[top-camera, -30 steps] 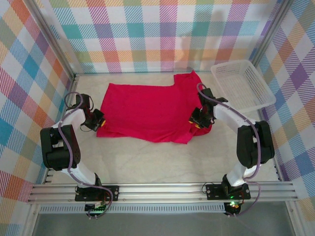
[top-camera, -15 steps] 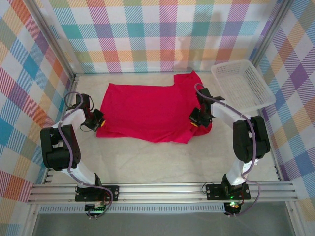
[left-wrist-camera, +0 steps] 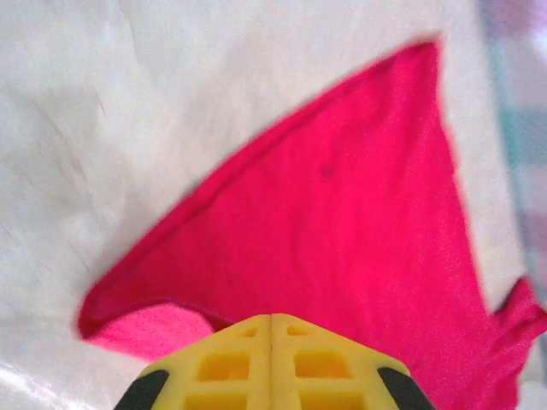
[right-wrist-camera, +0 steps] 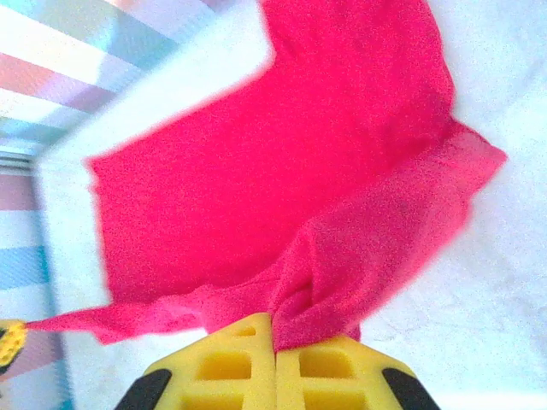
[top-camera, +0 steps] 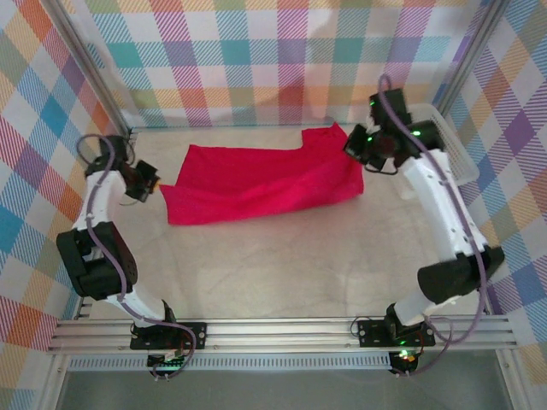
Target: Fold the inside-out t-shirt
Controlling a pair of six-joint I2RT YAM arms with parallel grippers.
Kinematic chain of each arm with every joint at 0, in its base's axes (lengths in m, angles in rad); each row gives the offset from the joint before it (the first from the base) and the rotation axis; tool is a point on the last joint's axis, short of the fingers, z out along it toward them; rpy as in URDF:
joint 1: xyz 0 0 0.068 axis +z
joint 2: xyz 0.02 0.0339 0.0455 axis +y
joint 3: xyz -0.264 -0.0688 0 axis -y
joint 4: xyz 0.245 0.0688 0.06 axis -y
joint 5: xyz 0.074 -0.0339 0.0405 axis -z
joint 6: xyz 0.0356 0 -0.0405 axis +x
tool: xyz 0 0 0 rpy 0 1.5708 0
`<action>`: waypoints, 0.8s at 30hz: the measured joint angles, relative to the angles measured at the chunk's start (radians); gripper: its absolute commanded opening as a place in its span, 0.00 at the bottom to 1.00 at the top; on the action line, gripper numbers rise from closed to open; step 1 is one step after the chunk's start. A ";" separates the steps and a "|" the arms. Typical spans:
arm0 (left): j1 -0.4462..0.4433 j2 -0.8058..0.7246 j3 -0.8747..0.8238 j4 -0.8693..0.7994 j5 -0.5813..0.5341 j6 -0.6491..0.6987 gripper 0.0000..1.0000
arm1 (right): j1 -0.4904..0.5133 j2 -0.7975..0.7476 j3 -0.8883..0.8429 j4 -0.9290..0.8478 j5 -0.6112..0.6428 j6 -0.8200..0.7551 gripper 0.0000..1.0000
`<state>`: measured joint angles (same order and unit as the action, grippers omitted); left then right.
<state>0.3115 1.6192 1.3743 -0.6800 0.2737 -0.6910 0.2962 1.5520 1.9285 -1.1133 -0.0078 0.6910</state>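
Observation:
The inside-out t-shirt (top-camera: 256,179) is crimson red and hangs stretched between my two grippers above the white table, its far part still lying near the back wall. My left gripper (top-camera: 156,183) is shut on the shirt's left corner. In the left wrist view the cloth (left-wrist-camera: 342,222) fans away from the shut yellow fingers (left-wrist-camera: 272,318). My right gripper (top-camera: 357,154) is shut on the right edge. A bunched fold of red fabric (right-wrist-camera: 282,154) is pinched between its yellow fingers (right-wrist-camera: 275,320).
A white mesh basket (top-camera: 453,158) stands at the back right, partly behind the right arm. Plaid walls close in the table on three sides. Bare white tabletop (top-camera: 282,265) stretches from the shirt to the arm bases.
Both arms have risen and swung toward the back wall. They took the shirt's near edge up off the table, so the cloth now hangs narrower between them.

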 measured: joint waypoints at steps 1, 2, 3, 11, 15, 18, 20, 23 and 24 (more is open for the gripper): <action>0.024 -0.015 0.026 -0.007 0.005 0.000 0.00 | -0.004 -0.024 0.052 -0.027 -0.001 -0.005 0.00; 0.041 -0.030 0.046 -0.016 0.008 0.000 0.00 | -0.010 -0.049 0.094 -0.053 -0.004 -0.012 0.00; 0.055 -0.044 0.060 -0.024 0.010 -0.001 0.00 | -0.011 -0.068 0.115 -0.069 -0.008 -0.016 0.00; 0.062 -0.181 0.063 -0.034 0.070 -0.035 0.00 | -0.016 -0.145 0.014 -0.126 -0.039 -0.027 0.00; 0.053 -0.201 0.071 -0.047 0.097 -0.060 0.00 | -0.016 -0.105 -0.023 -0.113 -0.043 -0.027 0.00; 0.043 -0.201 0.127 -0.068 0.124 -0.080 0.00 | -0.016 -0.100 -0.001 -0.090 -0.053 -0.027 0.00; 0.037 -0.201 0.192 -0.079 0.146 -0.092 0.00 | -0.016 -0.100 0.054 -0.076 -0.063 -0.026 0.00; 0.035 -0.203 0.320 -0.077 0.174 -0.115 0.00 | -0.016 -0.111 0.152 -0.026 -0.076 -0.027 0.00; 0.036 -0.205 0.365 -0.078 0.180 -0.124 0.00 | -0.016 -0.122 0.178 -0.006 -0.080 -0.027 0.00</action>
<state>0.3473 1.4139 1.7393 -0.7578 0.4538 -0.8150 0.2806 1.4300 2.1067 -1.1191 -0.0875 0.6643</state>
